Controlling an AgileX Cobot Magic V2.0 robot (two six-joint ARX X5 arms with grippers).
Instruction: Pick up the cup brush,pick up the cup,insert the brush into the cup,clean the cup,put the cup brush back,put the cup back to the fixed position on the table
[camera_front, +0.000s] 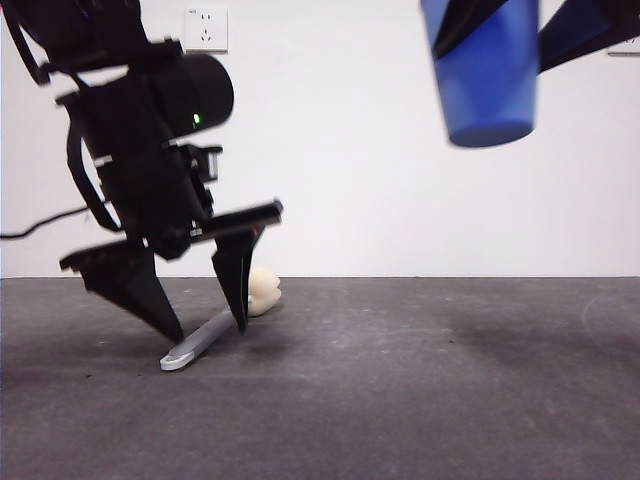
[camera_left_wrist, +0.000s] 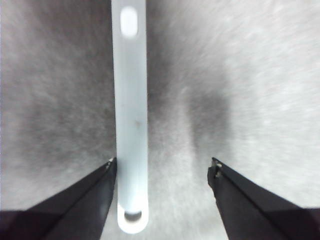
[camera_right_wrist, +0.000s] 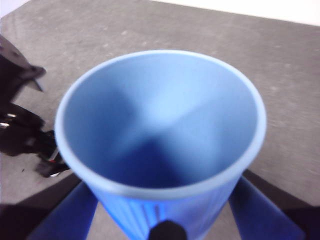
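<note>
The cup brush (camera_front: 205, 340) lies flat on the table (camera_front: 420, 380), with its cream sponge head (camera_front: 263, 292) toward the back wall. My left gripper (camera_front: 208, 330) is down at the table and open, its jaws straddling the grey handle. In the left wrist view the handle (camera_left_wrist: 130, 115) runs close along one jaw, with a wide gap to the other. My right gripper (camera_front: 520, 30) is shut on the blue cup (camera_front: 490, 85) and holds it upright, high above the table's right side. The right wrist view looks into the empty cup (camera_right_wrist: 160, 135).
A white wall with a power socket (camera_front: 205, 28) stands behind the table. A black cable (camera_front: 40, 225) trails from the left arm. The left arm (camera_right_wrist: 20, 125) shows at the edge of the right wrist view.
</note>
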